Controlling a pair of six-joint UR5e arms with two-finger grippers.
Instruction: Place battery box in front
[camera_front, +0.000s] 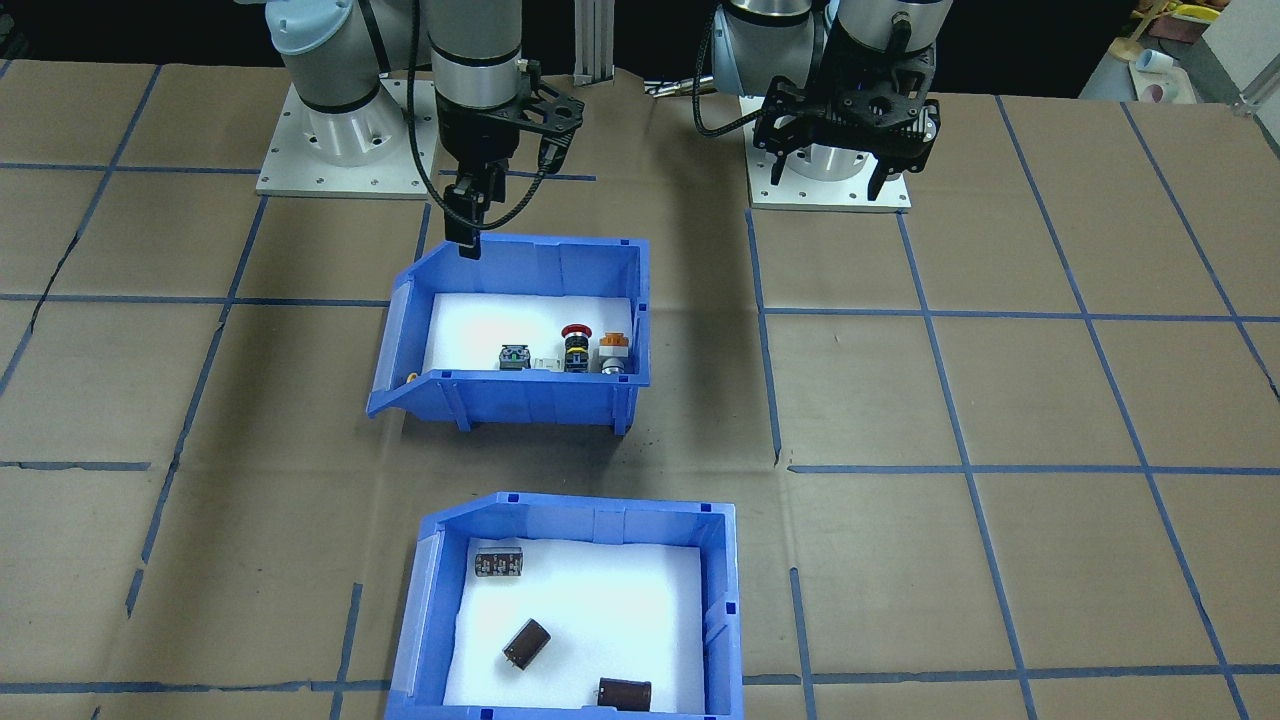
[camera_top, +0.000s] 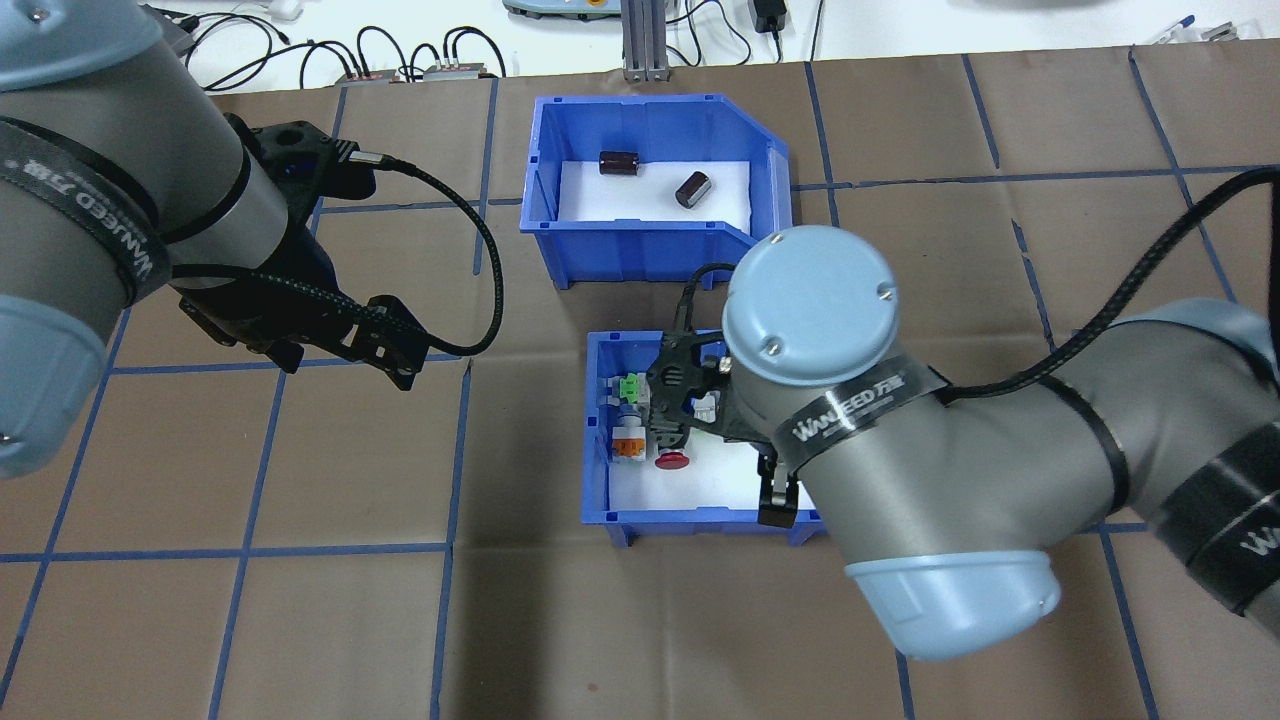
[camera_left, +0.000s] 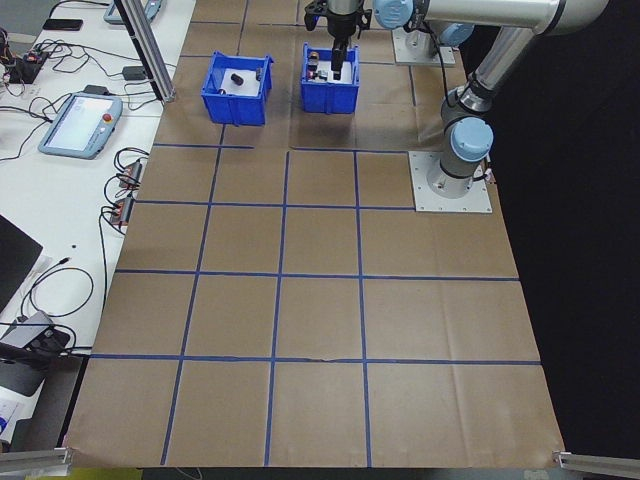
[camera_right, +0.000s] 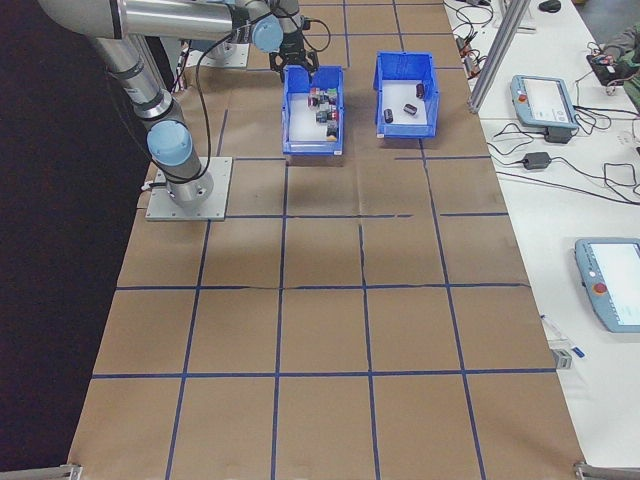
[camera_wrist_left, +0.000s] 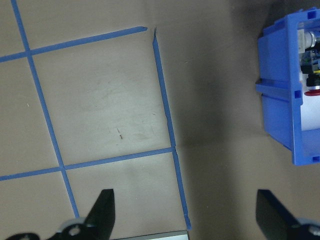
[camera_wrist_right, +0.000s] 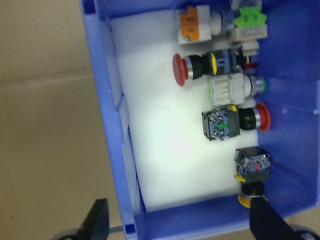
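Note:
The battery box (camera_front: 575, 520) is a blue bin with a white liner and dark cylinders in it; it stands on the side of the table farthest from the robot, also seen as the battery box (camera_top: 650, 245). Nearer the robot stands a second blue bin (camera_front: 520, 385) with coloured push-buttons. My right gripper (camera_front: 466, 236) hangs at that bin's robot-side wall; in the right wrist view its fingers (camera_wrist_right: 97, 220) are spread wide and open, one outside the bin (camera_wrist_right: 107, 100), one inside. My left gripper (camera_front: 835, 170) is open above bare table, holding nothing.
Brown table covering with a blue tape grid. Both arm bases (camera_front: 340, 150) sit at the robot's edge. Cables and teach pendants (camera_left: 80, 125) lie on the white bench beyond the battery box. The button bin (camera_wrist_left: 292, 95) shows at the left wrist view's right edge.

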